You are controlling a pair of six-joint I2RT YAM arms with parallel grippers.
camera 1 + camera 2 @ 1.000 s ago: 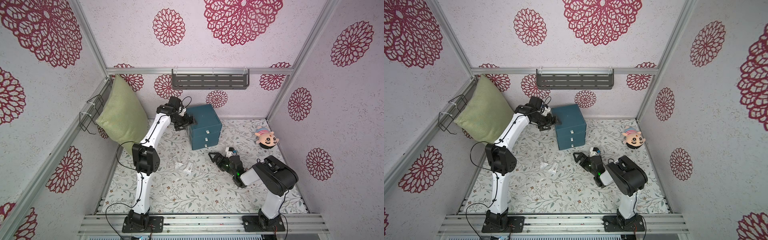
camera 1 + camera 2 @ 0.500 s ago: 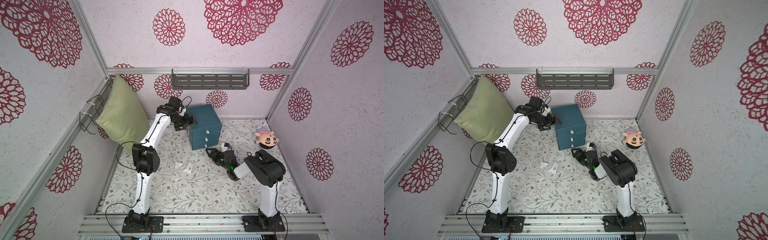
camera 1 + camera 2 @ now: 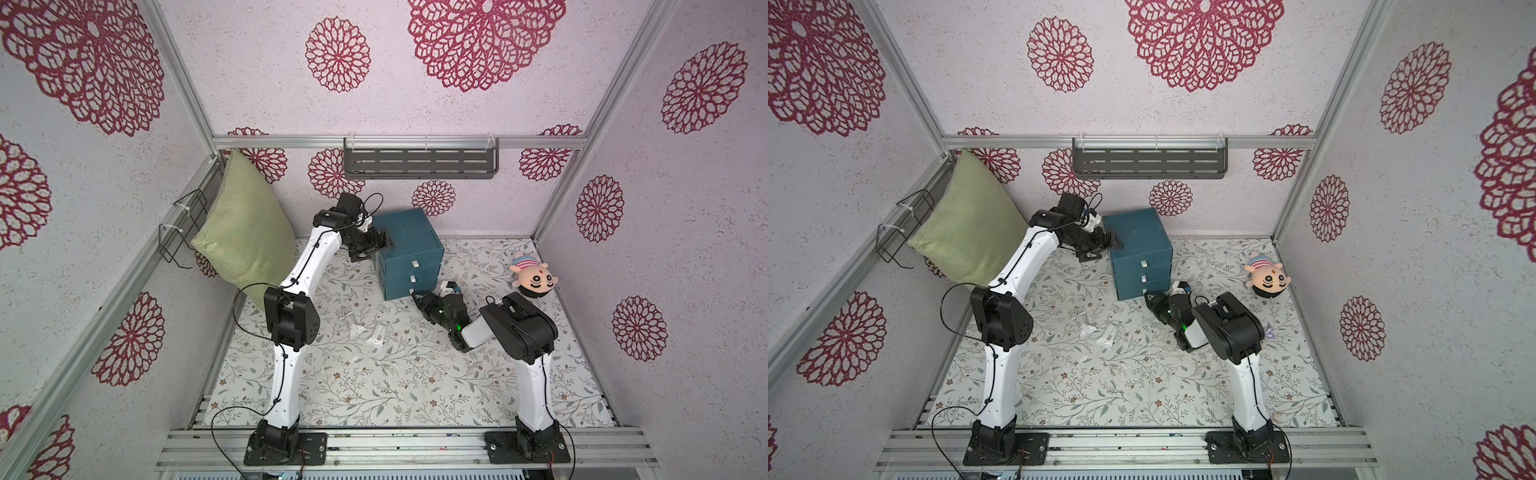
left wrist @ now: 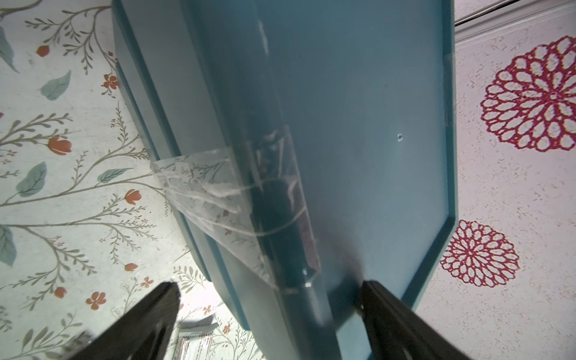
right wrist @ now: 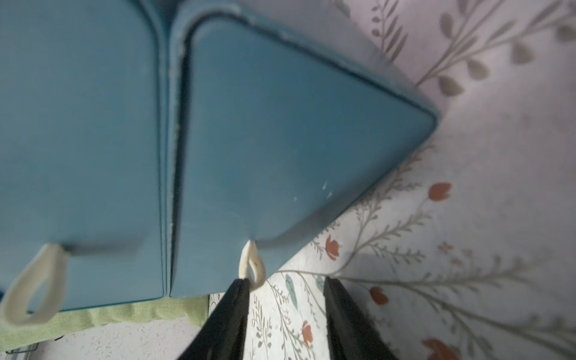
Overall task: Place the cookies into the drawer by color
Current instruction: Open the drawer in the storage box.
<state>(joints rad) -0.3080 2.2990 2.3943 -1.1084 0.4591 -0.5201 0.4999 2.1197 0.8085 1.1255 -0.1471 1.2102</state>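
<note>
The dark teal drawer (image 3: 409,237) (image 3: 1138,235) stands at the back of the floor, all three drawers shut. My left gripper (image 3: 384,243) (image 4: 271,290) is open and straddles its top left edge. My right gripper (image 3: 417,297) (image 5: 286,282) is low at the bottom drawer's front. Its jaws stand apart, and one finger (image 5: 240,290) touches the white pull tab (image 5: 252,265), which is not pinched. Two clear cookies (image 3: 355,328) (image 3: 378,334) lie on the floor in front of the chest, also in a top view (image 3: 1106,334). One clear cookie packet (image 4: 196,339) shows under the left gripper.
A green pillow (image 3: 245,245) leans on the left wall beside a wire basket (image 3: 183,228). A plush doll head (image 3: 534,280) lies at the right wall. A grey shelf (image 3: 419,164) hangs on the back wall. Clear tape (image 4: 218,193) runs from the chest's side over its top edge.
My right gripper has moved back and left to the bottom drawer's pull tab, and its jaws have narrowed. The left arm has not moved.
</note>
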